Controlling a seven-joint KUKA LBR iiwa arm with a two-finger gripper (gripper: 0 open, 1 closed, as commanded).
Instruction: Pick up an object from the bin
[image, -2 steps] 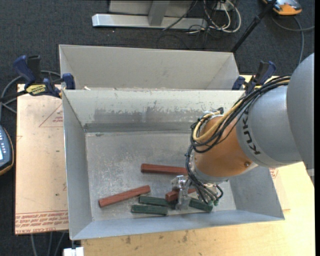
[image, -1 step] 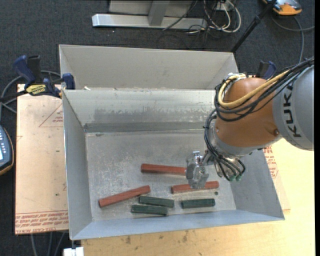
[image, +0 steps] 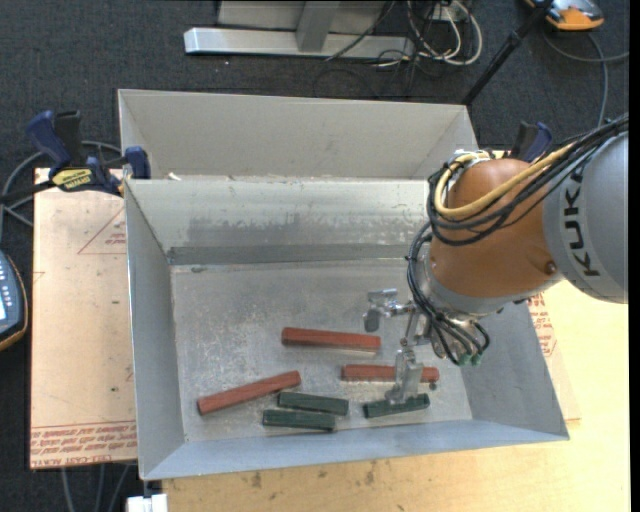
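pincer (image: 392, 350) of mine hangs low in the lower right of the bin (image: 150, 300), released, its fingers apart about the short red bar (image: 365, 373), with a dark green bar (image: 395, 406) just below it. nothing is gripped or raised yet. by my reckoning, the closing and the lifting are both left to do. other red and green bars lie further left.
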